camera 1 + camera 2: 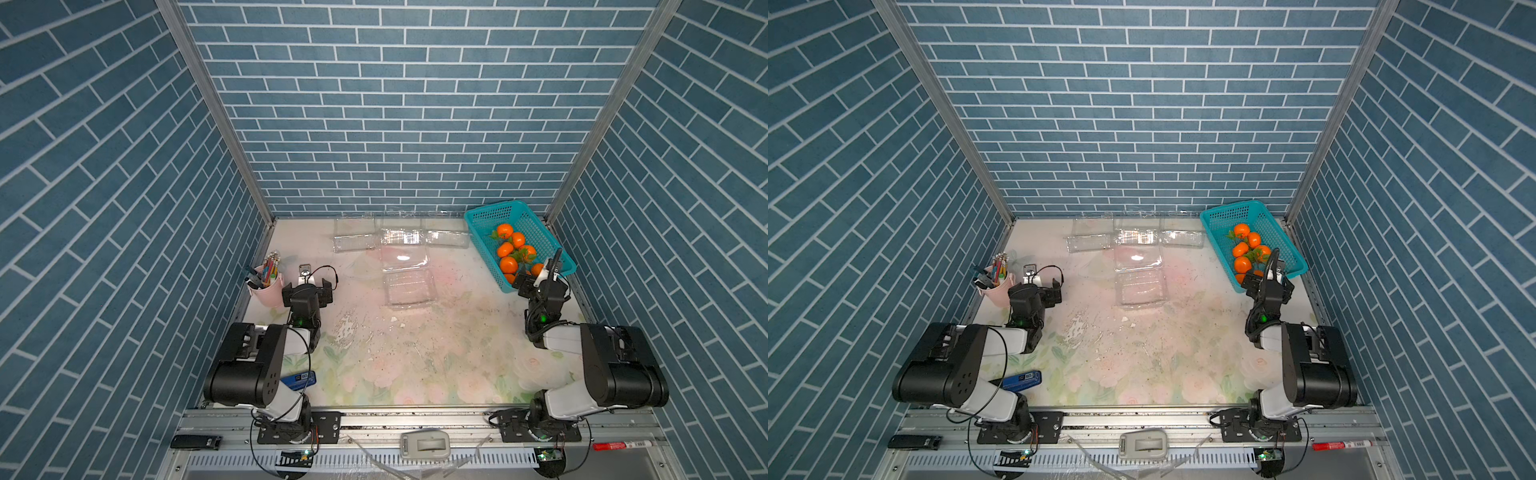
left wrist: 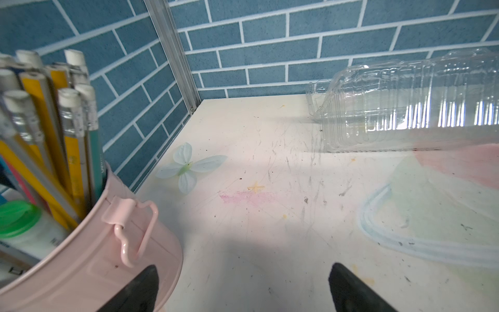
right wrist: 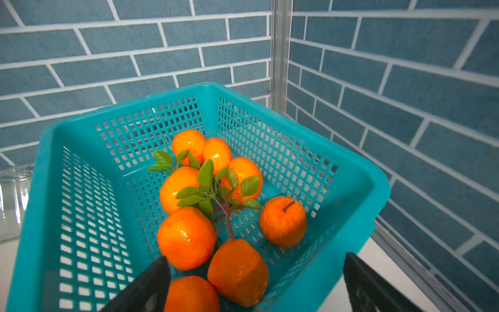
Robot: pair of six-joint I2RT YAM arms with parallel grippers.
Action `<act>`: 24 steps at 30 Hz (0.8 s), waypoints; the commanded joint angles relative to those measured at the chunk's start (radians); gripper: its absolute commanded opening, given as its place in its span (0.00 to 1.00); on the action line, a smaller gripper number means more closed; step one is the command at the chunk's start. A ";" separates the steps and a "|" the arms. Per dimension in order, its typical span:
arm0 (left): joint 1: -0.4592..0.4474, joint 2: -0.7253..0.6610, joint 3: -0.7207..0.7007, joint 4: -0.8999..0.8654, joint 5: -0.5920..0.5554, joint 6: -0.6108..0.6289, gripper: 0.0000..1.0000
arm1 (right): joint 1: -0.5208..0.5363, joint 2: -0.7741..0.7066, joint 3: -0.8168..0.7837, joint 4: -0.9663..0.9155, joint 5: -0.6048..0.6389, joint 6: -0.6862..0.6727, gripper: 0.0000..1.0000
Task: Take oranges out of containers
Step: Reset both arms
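Several oranges point(image 1: 508, 264) point(image 1: 1242, 264) point(image 3: 186, 237), some with green leaves, lie in the teal basket point(image 1: 482, 220) point(image 1: 1219, 216) point(image 3: 40, 189) at the back right. Several clear containers point(image 1: 409, 287) point(image 1: 1140, 287) lie empty and see-through along the back middle; one container point(image 2: 405, 108) shows in the left wrist view. My right gripper point(image 1: 540, 279) point(image 1: 1268, 282) point(image 3: 256, 259) hangs open over the basket's near end, one finger above the oranges, the other outside the rim, holding nothing. My left gripper point(image 1: 308, 286) point(image 1: 1038, 287) point(image 2: 243, 270) stands open over bare table beside the pink cup.
A pink pencil cup point(image 1: 266, 291) point(image 2: 94, 256) stands at the left wall, close to my left fingers. A pale flower point(image 2: 189, 168) is printed on the table top near the back left corner. A blue flat item point(image 1: 299, 380) lies under the left arm. Brick walls close three sides.
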 commanded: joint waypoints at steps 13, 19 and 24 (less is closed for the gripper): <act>0.006 0.005 0.002 0.018 -0.003 0.005 0.99 | -0.018 0.034 -0.018 -0.085 0.000 -0.058 0.99; 0.006 0.005 0.003 0.018 -0.002 0.004 0.99 | -0.012 0.035 -0.012 -0.094 0.001 -0.064 0.99; 0.006 0.005 0.002 0.017 -0.003 0.004 0.99 | -0.012 0.036 -0.011 -0.095 0.000 -0.064 0.99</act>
